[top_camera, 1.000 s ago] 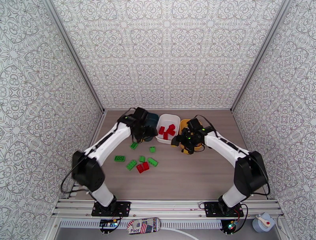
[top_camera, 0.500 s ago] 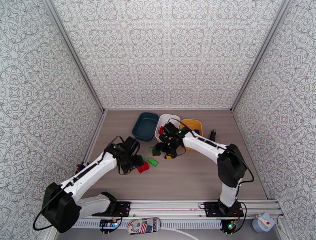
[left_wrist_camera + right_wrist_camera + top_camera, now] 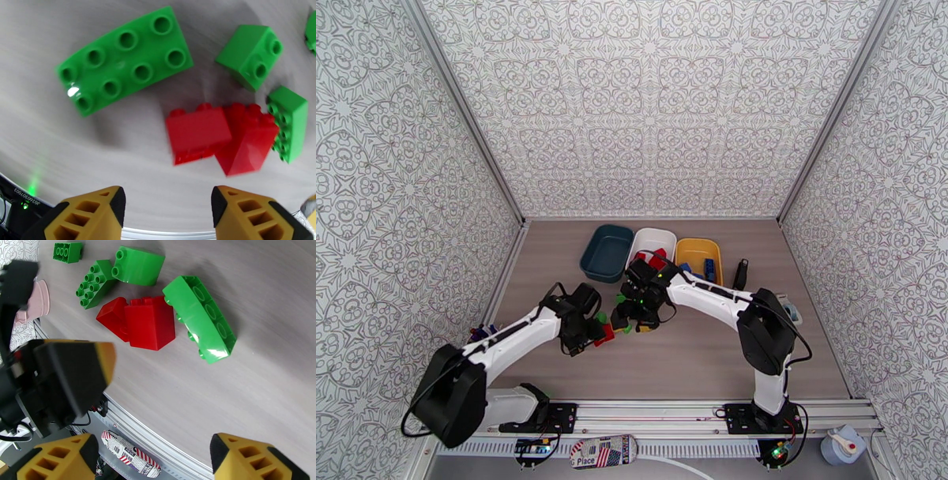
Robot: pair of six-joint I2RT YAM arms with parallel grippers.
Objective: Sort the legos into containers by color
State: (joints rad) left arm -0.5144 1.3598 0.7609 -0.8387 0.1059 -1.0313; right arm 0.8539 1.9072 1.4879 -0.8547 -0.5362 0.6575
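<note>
Two robot arms are meeting over loose legos (image 3: 604,333) on the table (image 3: 695,355). The left gripper (image 3: 168,211) is hanging low over the wood, its jaws standing apart with nothing between them. Two red bricks (image 3: 213,138) are lying against each other just ahead of its fingertips (image 3: 114,201). A long green brick (image 3: 124,59) is resting farther ahead and to the left of that gripper. A smaller green brick (image 3: 251,55) is lying ahead to the right, and a third green brick (image 3: 290,122) is sitting just beside the red bricks on their right. The right gripper (image 3: 152,453) is hovering close opposite, its jaws likewise spread wide and gripping nothing, with the red bricks lying ahead of it. On the far side of both grippers, well apart from the loose pieces, three containers are standing in a row. They are a teal tub (image 3: 607,251), a white tub (image 3: 654,237) holding red legos (image 3: 656,258), and a yellow tub (image 3: 691,254) holding blue legos (image 3: 707,266).
</note>
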